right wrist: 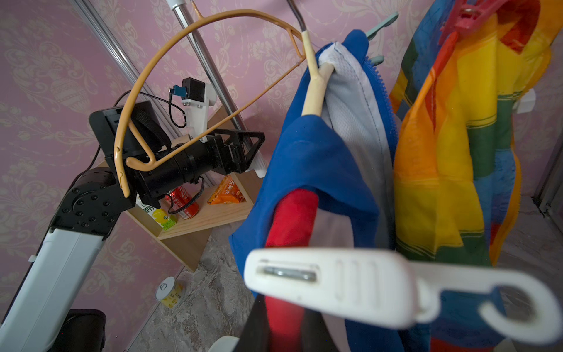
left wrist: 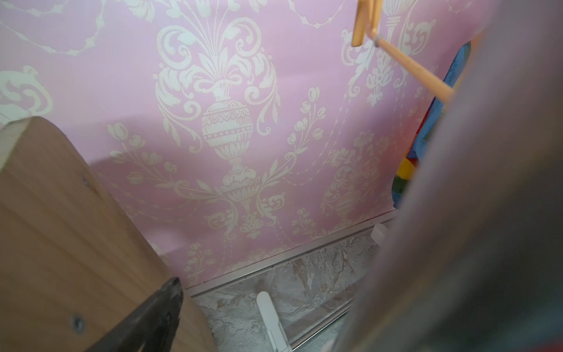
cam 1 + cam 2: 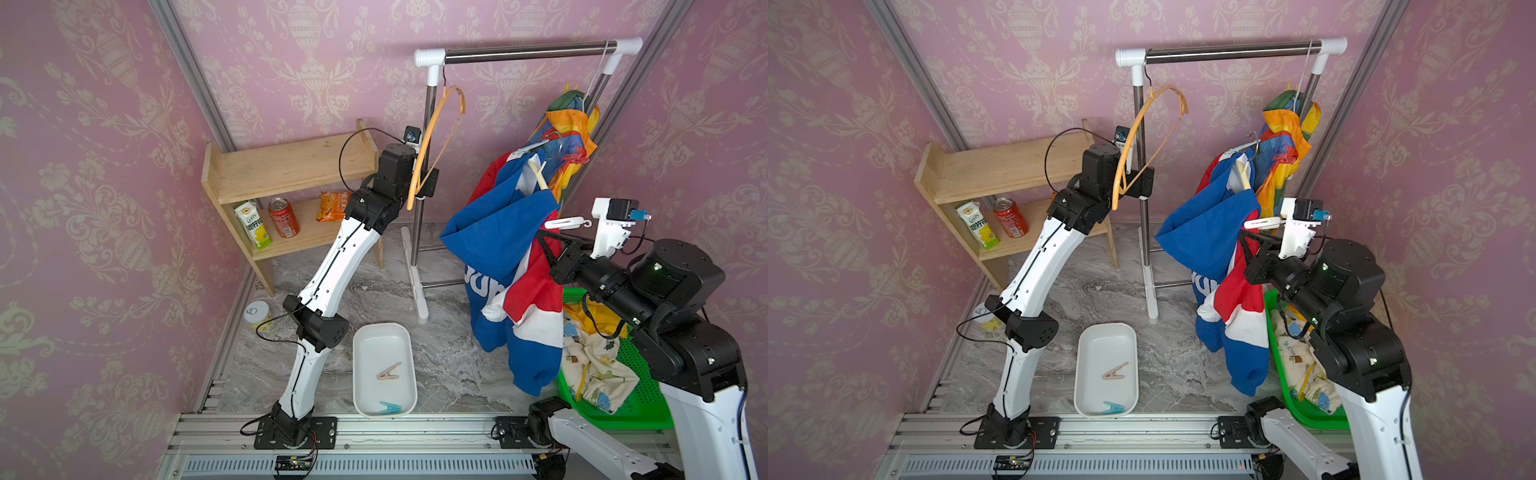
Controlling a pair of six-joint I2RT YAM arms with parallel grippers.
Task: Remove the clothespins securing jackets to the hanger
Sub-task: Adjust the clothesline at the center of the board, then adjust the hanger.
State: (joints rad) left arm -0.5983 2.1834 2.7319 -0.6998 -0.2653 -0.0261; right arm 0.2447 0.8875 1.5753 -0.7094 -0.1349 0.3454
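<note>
My right gripper (image 3: 542, 237) is shut on a white clothespin (image 1: 365, 286) at the edge of the blue, red and white jacket (image 3: 498, 232). That jacket sags from a cream hanger (image 3: 540, 179). Behind it hangs the rainbow jacket (image 3: 575, 124) with a red clothespin (image 1: 463, 18) on it. The yellow dinosaur jacket (image 3: 598, 365) lies in the green basket (image 3: 648, 399). A beige-pink clothespin (image 3: 389, 371) and a teal one (image 3: 389, 408) lie in the white tray (image 3: 361, 374). My left gripper (image 3: 430, 183) is open, holding nothing, beside the rack post and an empty orange hanger (image 3: 436, 133).
The clothes rack (image 3: 528, 52) stands at the back, its foot (image 3: 415, 282) on the marble floor. A wooden shelf (image 3: 286, 166) at the left holds a carton (image 3: 252, 224), a red can (image 3: 284, 217) and a snack bag (image 3: 332, 205). A small can (image 3: 257, 313) stands on the floor.
</note>
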